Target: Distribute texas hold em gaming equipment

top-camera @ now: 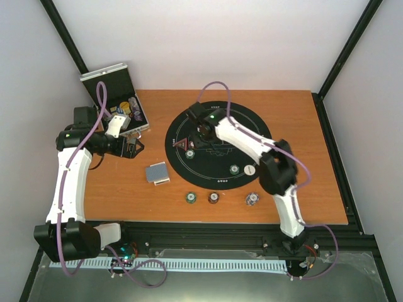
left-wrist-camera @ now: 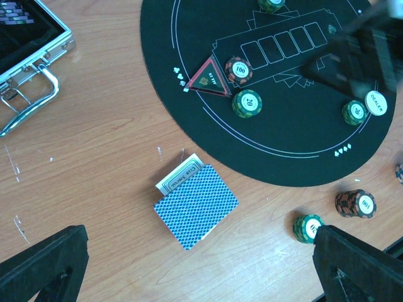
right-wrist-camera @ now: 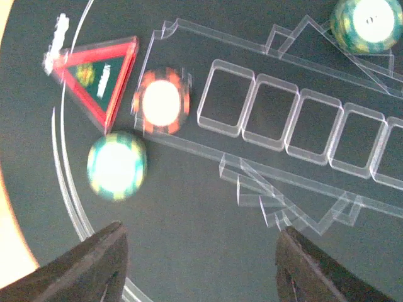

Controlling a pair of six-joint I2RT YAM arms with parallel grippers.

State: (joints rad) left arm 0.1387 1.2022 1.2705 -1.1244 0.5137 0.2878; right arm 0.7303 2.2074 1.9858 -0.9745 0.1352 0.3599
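Blue-backed deck (left-wrist-camera: 196, 204) lies centre frame under your spread left gripper (top-camera: 133, 149) (nothing held). Three chip stacks still stand off the mat, and the right gripper (right-wrist-camera: 201, 234) is likewise spread and empty. Placing chips seems the step in hand: fetch the next stack with the right gripper.

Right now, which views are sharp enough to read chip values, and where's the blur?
Right wrist: motion-smeared; the green chip and maroon chip have blown-out white centres, unreadable. Left wrist: crisp, 20 and 100 legible on those same chips; only the right arm is blurred. Top external: sharp, evenly lit, chips too small to read.
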